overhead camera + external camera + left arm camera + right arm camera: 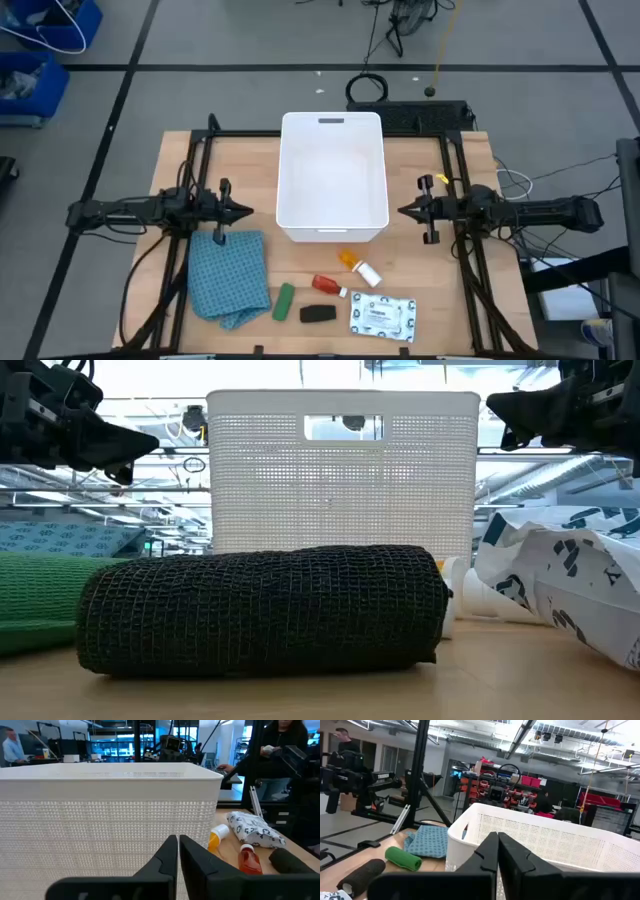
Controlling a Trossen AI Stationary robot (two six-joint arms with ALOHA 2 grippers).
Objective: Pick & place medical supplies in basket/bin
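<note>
High view: the white bin (333, 178) sits mid-counter (470, 300) between the left pincer (245, 211) and right pincer (405, 210), both closed and empty. The supplies lie in front of the bin: orange pill bottle (358, 266), red-and-white tube (328, 285), green piece (284, 302), black piece (318, 314), white packet (382, 317).

Low view: the black piece (262, 610) fills the foreground.

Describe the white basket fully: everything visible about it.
The white basket is a large rectangular plastic tub with rounded corners, its walls a fine perforated mesh with a smooth rim. A handle slot is cut in the far short side. It stands upright in the middle of the table, open-topped and looking empty. The supplies lie apart from it on the near side; nothing visibly touches it but the tabletop, and both claws wait at its sides.
</note>
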